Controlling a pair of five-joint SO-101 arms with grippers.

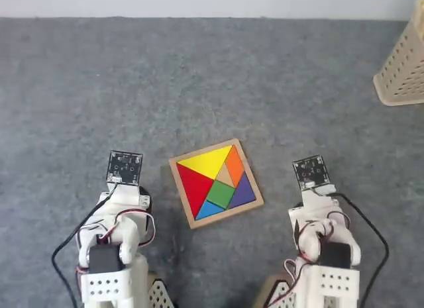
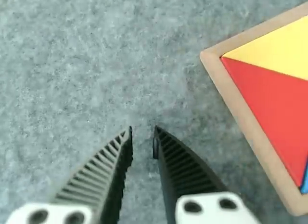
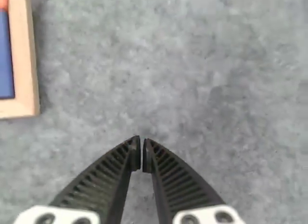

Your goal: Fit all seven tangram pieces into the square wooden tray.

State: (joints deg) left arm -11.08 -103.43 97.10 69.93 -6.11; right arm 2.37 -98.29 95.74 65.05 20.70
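Observation:
The square wooden tray (image 1: 192, 218) lies tilted on the grey carpet between the two arms. Inside it, flush together, lie yellow (image 1: 207, 161), red (image 1: 193, 184), orange (image 1: 235, 164), tan (image 1: 226, 176), green (image 1: 220, 194), blue (image 1: 210, 210) and purple (image 1: 242, 190) pieces. My left gripper (image 2: 143, 133) hovers over bare carpet beside the tray's corner (image 2: 210, 58), its fingers a narrow gap apart and holding nothing. On the tray's other side my right gripper (image 3: 141, 143) is over bare carpet, tips touching and empty, with the tray's rim (image 3: 23, 65) off to one side.
A cream perforated basket (image 1: 404, 63) stands at the far right edge of the carpet. Both arm bases (image 1: 109, 275) (image 1: 328, 275) sit at the near edge. Open carpet stretches beyond the tray toward the far wall.

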